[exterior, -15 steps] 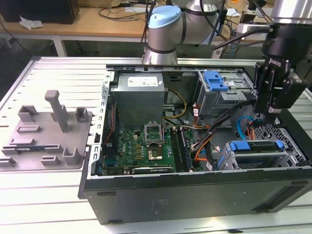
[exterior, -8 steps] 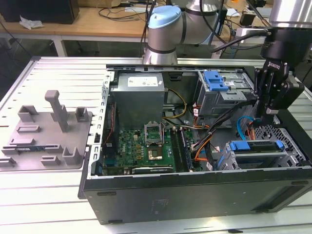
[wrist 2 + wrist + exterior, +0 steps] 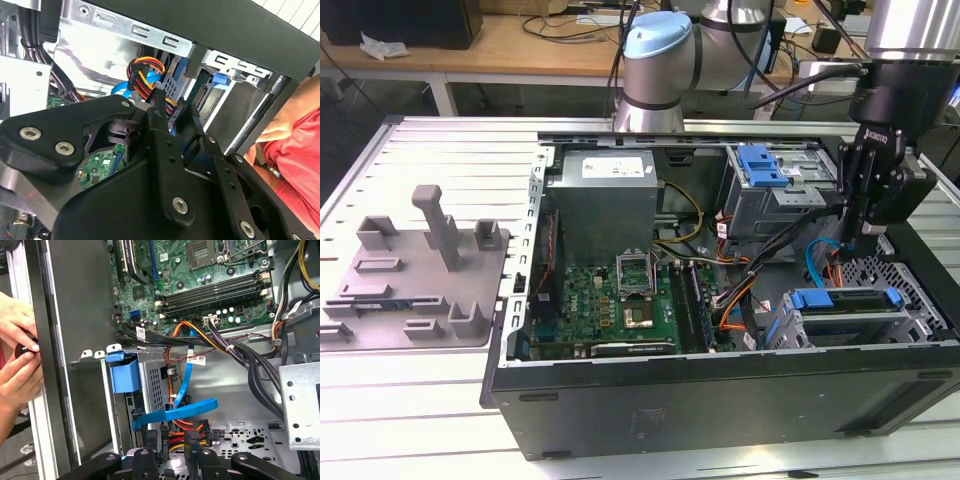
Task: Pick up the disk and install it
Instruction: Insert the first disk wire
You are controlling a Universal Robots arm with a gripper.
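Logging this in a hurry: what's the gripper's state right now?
Gripper: about half open; it hangs by the orange and yellow cables, near the disk.

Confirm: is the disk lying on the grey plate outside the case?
No, the disk sits inside the case, at the exterior view's right.

Exterior overhead; wrist views inside case (image 3: 720,400)
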